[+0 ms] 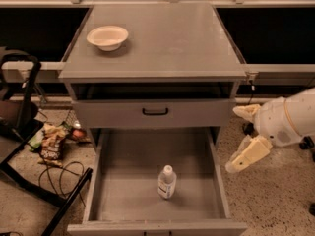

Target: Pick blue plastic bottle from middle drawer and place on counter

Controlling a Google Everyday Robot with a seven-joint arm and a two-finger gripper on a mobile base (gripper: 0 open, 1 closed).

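The blue plastic bottle [167, 182] is a small clear bottle with a white cap and pale label. It stands on the floor of the open middle drawer [128, 191], right of centre, cap up. The counter [167, 38] is the flat grey top of the cabinet. My gripper [239, 137] hangs at the right, outside the drawer's right wall and above floor level. Its two cream fingers [248, 154] are spread apart and hold nothing. It is well right of the bottle.
A cream bowl [107, 37] sits on the counter's back left. A closed upper drawer front with a black handle [155, 111] is above the open drawer. A black chair frame [19, 107], snack bags [49, 139] and cables [59, 173] lie on the floor at left.
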